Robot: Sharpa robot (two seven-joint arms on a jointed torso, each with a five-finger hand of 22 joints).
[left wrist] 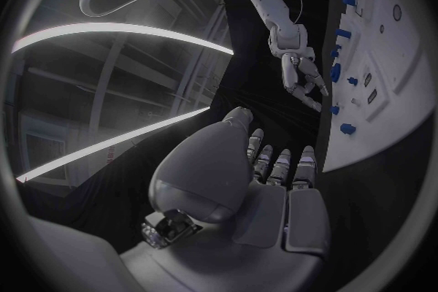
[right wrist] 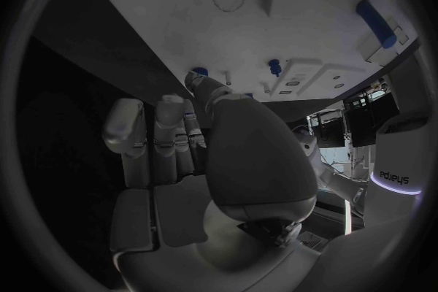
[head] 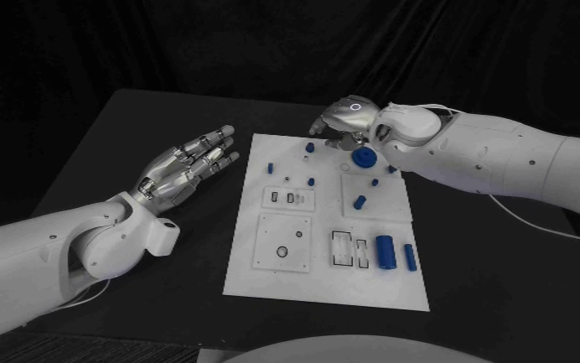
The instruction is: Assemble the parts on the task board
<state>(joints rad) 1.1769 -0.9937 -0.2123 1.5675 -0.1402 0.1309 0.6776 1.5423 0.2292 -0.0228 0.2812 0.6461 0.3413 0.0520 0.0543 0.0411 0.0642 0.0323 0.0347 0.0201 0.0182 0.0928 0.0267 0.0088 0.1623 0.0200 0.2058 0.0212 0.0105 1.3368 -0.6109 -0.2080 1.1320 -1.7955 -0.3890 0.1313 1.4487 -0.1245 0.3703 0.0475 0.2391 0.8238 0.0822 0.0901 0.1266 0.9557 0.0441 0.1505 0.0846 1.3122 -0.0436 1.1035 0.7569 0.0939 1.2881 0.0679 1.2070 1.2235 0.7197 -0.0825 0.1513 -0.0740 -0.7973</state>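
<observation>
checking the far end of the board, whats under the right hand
Beneath the right hand lies the task board far edge with a blue gear beside the fingers. What sits directly under the palm is covered.

The scene is dimly lit against a black backdrop, and the counter (head: 145, 128) is rendered almost as dark as the curtain behind it. The white task board (head: 326, 283) is picked out as the brightest surface, evenly lit from above, with only faint shadows cast on it. A soft highlight is seen on the right hand (head: 348, 120). In both wrist views straight edges are bent by fisheye distortion, and the circle's rim is darkened and blurred. Bright curved light strips are seen in the left wrist view.
</observation>
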